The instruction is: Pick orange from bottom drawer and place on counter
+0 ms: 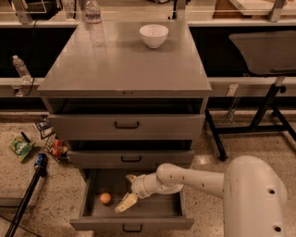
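The orange [105, 198] lies on the left of the tray in the open bottom drawer [132, 224]. My gripper [127, 190] reaches into the drawer from the right and hovers just right of the orange, a short gap away. Its pale fingers [126, 202] are spread and hold nothing. The grey counter [125, 65] is the cabinet top above.
A white bowl [154, 35] and a clear water bottle [93, 14] stand at the back of the counter. Two shut drawers [126, 125] sit above the open one. Snack packets and cans [54, 147] lie on the floor at left. A black frame [259, 111] stands at right.
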Available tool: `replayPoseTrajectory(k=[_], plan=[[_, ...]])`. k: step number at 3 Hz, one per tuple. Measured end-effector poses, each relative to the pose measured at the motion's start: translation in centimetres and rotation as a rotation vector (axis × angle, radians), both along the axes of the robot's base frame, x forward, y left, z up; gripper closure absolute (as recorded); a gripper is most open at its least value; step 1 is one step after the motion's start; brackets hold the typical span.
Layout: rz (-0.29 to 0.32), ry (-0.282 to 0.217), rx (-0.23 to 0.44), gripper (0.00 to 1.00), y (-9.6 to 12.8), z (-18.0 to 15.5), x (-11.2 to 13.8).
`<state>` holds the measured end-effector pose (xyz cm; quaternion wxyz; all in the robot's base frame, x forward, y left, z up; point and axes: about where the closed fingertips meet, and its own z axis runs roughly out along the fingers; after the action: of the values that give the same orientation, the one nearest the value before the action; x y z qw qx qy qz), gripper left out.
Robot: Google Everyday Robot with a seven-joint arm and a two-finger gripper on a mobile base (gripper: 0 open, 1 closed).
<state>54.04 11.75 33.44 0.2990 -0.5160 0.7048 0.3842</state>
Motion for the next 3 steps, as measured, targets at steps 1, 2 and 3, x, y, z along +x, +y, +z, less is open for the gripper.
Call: replayPoseTrajectory(k=[1, 2, 3], plan=[[0.024, 0.012, 0.044, 0.0, 2.1, -1.8, 0.6], [0.048, 0.018, 0.073, 0.0, 4.1, -3.7, 1.6], [0.054, -0.052, 0.079, 0.0, 6.5, -6.0, 3.0]])
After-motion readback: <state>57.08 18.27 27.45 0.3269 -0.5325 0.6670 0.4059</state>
